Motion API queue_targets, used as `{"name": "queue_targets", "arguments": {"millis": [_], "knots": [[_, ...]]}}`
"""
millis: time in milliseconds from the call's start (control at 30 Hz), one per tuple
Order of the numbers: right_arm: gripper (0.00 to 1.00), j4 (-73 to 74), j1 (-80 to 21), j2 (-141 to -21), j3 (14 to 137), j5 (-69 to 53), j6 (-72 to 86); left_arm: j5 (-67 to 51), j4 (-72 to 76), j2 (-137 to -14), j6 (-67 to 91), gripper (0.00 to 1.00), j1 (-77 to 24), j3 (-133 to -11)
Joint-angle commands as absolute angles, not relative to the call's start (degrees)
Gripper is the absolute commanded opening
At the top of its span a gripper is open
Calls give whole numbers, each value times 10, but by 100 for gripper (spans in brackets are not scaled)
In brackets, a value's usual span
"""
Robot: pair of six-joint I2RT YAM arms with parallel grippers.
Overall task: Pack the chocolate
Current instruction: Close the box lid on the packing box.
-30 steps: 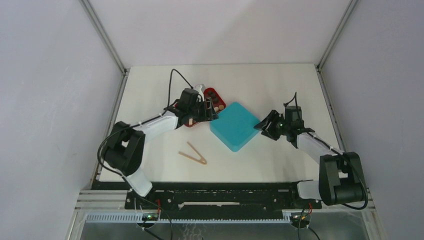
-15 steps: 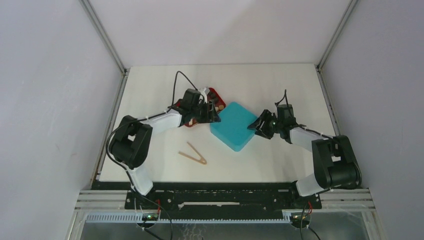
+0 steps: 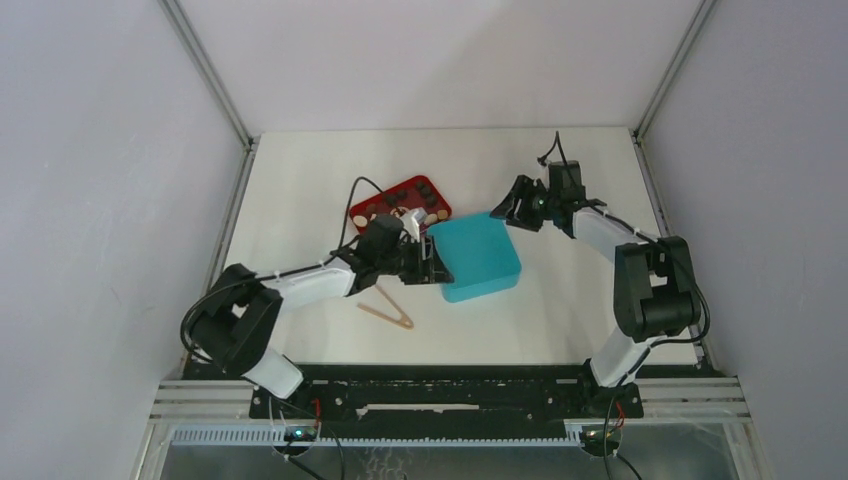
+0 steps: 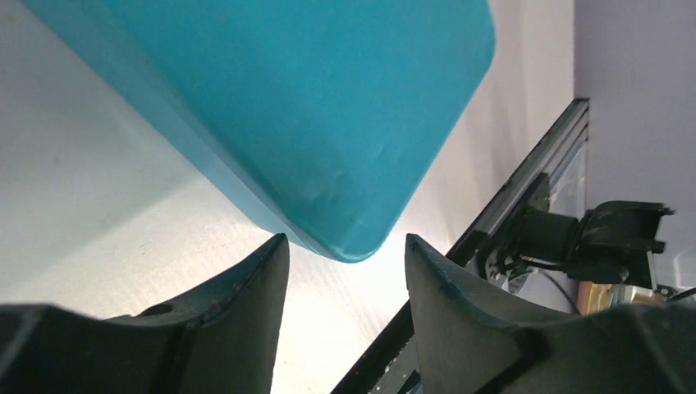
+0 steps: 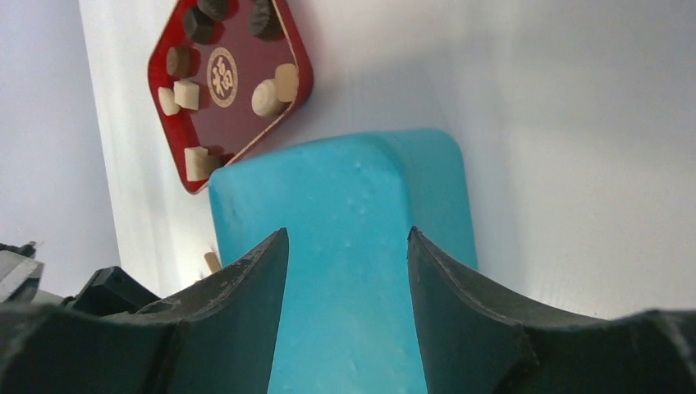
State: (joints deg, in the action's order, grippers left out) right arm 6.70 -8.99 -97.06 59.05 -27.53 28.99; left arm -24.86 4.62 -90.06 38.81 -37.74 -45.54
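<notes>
A white surface (image 3: 300,180) is carrying everything, with a teal box (image 3: 480,255) lying near its middle, its smooth top showing. Nearest the arm bases, to the near left of the box and apart from it, a pair of tan wooden tongs (image 3: 387,308) is lying flat. The left gripper (image 3: 437,268) is reaching low to the box's near-left corner, its two dark fingers standing apart with the rounded corner sitting in the gap between their tips. The fingers are not pressing on the box. At the box's far-right corner, the right gripper (image 3: 505,210) is hanging over the top with its fingers also spread apart and gripping nothing. Whether it is touching the box is not clear. Just beyond the box's far-left corner, a red tray (image 5: 246,115) is holding the chocolate (image 5: 266,97). The small dark brown, tan and cream pieces are lying scattered around the tray's edges.
</notes>
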Motion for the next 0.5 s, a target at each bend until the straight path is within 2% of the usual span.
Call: {"name": "queue_targets", "arguments": {"millis": [0, 167, 467], "knots": [[64, 114, -87, -922, 615, -249, 264, -206, 78, -828, 426, 60, -357, -427], [66, 125, -81, -832, 536, -227, 298, -177, 102, -803, 465, 63, -338, -401], [71, 34, -113, -638, 305, -230, 459, -198, 164, -865, 523, 64, -339, -413]]}}
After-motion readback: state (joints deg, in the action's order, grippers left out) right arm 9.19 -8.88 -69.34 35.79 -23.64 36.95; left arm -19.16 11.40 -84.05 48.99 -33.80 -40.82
